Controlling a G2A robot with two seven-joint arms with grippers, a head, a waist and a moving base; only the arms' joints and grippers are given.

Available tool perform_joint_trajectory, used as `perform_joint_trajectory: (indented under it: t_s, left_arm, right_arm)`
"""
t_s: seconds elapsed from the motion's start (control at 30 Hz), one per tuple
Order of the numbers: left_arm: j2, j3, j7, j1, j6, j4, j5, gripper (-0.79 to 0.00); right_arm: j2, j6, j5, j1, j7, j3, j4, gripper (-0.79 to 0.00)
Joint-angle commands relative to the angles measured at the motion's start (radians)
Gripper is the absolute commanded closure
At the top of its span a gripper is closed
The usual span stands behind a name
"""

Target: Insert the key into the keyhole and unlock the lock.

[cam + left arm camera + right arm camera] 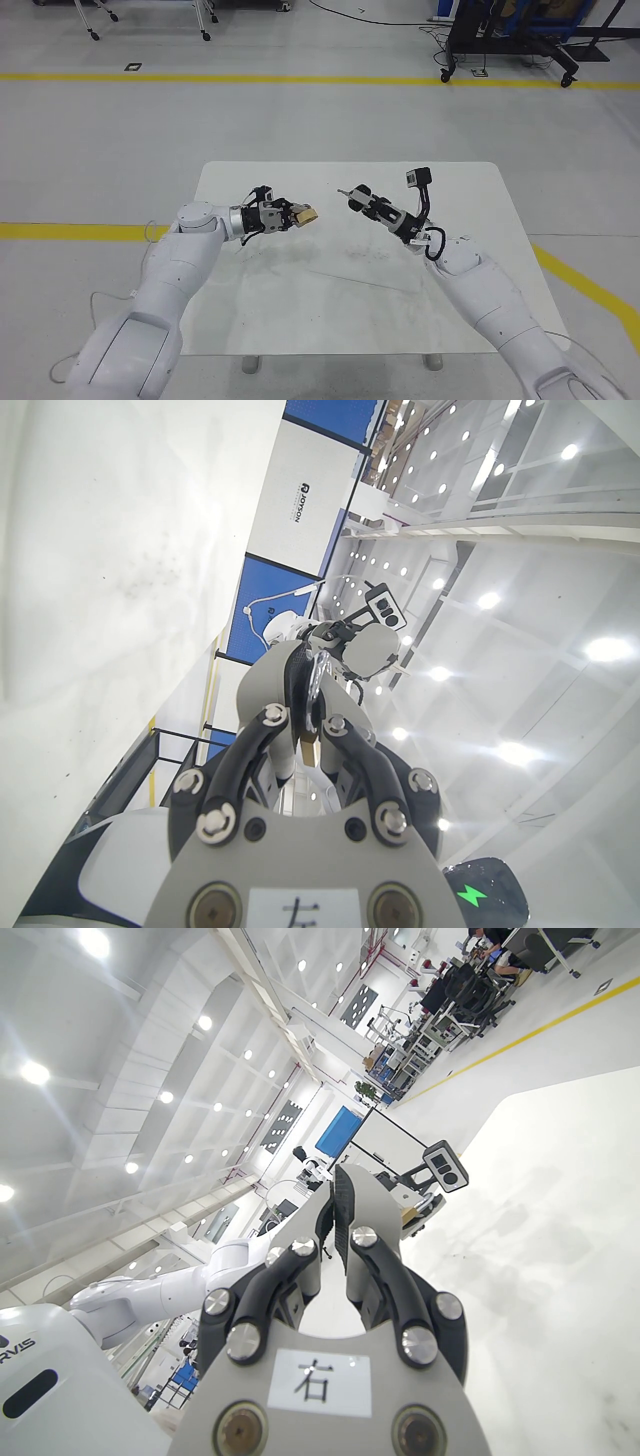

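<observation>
Above the white table [450, 300], the brass lock [307, 214] was clamped in the closed left gripper [291, 216]. The key [344, 190], pinched in the right gripper [357, 197], was held apart at the lock's two o'clock. If misaligned, its tip could be jammed against the lock's face.

An industrial hall used as a robotics lab: a wide, glossy grey floor [300, 130] marked with yellow lines [300, 77]; a white table [350, 290] standing out in the open; a wheeled frame [93, 33] at the far left and a dark wheeled cart [460, 35] with cables at the far right; a high white beamed ceiling [125, 1078] dotted with round lights [35, 1073]; white and blue partition panels [310, 515]; desks with black office chairs [470, 993] farther off.
</observation>
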Motion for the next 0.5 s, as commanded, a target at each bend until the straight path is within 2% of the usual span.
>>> perform_joint_trajectory:
  t_s: [0.0,0.07,0.13,0.27,0.37,0.47]
  left_arm:
    - [0.000,0.000,0.000,0.000,0.000,0.000,0.000,0.000]
    - [0.000,0.003,0.016,0.009,0.001,-0.007,0.005,0.000]
    - [-0.002,0.019,0.104,0.030,0.017,-0.051,0.049,0.000]
    - [0.000,0.026,0.297,0.057,0.086,-0.174,0.103,0.000]
    - [-0.001,0.012,0.369,0.078,0.170,-0.248,0.071,0.000]
    - [-0.003,0.002,0.388,0.088,0.225,-0.288,0.032,0.000]
  right_arm:
    - [0.000,0.000,0.000,0.000,0.000,0.000,0.000,0.000]
    - [0.000,0.000,0.000,0.000,0.000,0.000,0.000,0.000]
    - [0.001,0.011,-0.019,0.000,-0.015,0.006,0.004,0.000]
    - [0.009,0.082,-0.201,-0.039,-0.179,0.048,-0.050,0.000]
    - [0.017,0.232,-0.343,-0.099,-0.310,0.083,-0.157,0.000]
    - [0.023,0.423,-0.425,-0.172,-0.405,0.113,-0.291,0.000]
